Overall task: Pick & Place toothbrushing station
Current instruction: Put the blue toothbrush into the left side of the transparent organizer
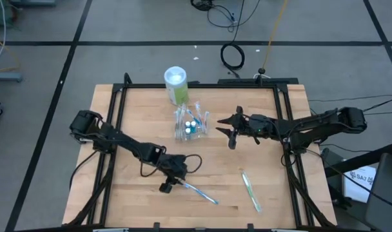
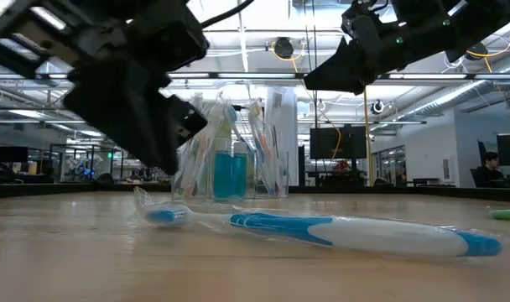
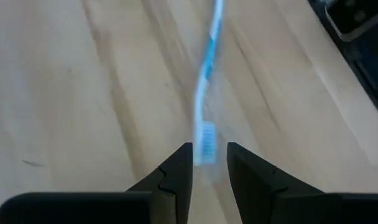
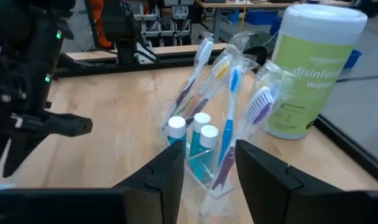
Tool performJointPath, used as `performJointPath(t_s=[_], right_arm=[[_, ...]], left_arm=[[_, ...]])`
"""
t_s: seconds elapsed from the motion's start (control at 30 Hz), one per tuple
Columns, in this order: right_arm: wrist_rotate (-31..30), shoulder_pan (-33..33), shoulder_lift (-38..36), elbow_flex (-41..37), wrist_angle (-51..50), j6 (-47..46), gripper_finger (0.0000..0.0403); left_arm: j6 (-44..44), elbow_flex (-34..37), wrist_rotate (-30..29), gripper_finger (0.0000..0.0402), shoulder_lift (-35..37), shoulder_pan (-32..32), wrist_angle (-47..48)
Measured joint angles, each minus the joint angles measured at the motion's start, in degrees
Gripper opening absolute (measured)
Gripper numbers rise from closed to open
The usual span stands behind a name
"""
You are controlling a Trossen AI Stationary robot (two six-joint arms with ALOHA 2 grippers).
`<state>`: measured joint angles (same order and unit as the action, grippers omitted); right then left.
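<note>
A blue-and-white toothbrush (image 1: 199,192) in a clear wrapper lies flat on the wooden table near its front edge. My left gripper (image 1: 165,187) hangs open just above the brush's bristle end (image 3: 206,140), one finger on either side and clear of it. A clear plastic container (image 1: 191,124) at the table's middle back holds several upright wrapped toothbrushes and three teal white-capped tubes (image 4: 200,134). My right gripper (image 1: 225,131) is open in the air to the container's right, pointing at it, its fingers (image 4: 170,171) short of it. A green toothbrush (image 1: 251,191) lies at the front right.
A tall green-and-white wipes canister (image 1: 176,85) stands just behind the container at the table's far edge. A black frame (image 1: 202,86) runs along the far edge and down both sides. Bare wood lies between the two loose toothbrushes and at the table's left.
</note>
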<state>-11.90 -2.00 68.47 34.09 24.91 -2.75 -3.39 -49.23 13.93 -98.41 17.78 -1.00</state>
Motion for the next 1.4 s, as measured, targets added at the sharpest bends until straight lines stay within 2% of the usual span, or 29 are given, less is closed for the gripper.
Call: performJointPath(t_s=[0.13,0.3,0.43,0.93,1.4], right_arm=[[0.0,1.3,0.0,0.0,0.5,-3.2,0.0134],[0.0,4.3,0.0,0.0,0.5,-3.7,0.0134],[0.0,6.1,0.0,0.0,0.5,-3.5,0.0134],[-0.3,7.0,0.0,0.0,0.5,-2.1,0.0134],[-0.5,7.0,0.0,0.0,0.5,-2.1,0.0134]], left_arm=[[-0.6,0.0,-1.3,0.0104,0.0,3.1,1.7],[-0.9,0.0,-10.5,0.0104,0.0,6.6,2.5],[-1.1,0.0,-14.1,0.0104,0.0,7.7,1.3],[0.9,0.0,-14.6,0.0104,0.0,4.3,2.9],[-0.9,0.0,-11.0,0.0104,0.0,4.5,3.8]])
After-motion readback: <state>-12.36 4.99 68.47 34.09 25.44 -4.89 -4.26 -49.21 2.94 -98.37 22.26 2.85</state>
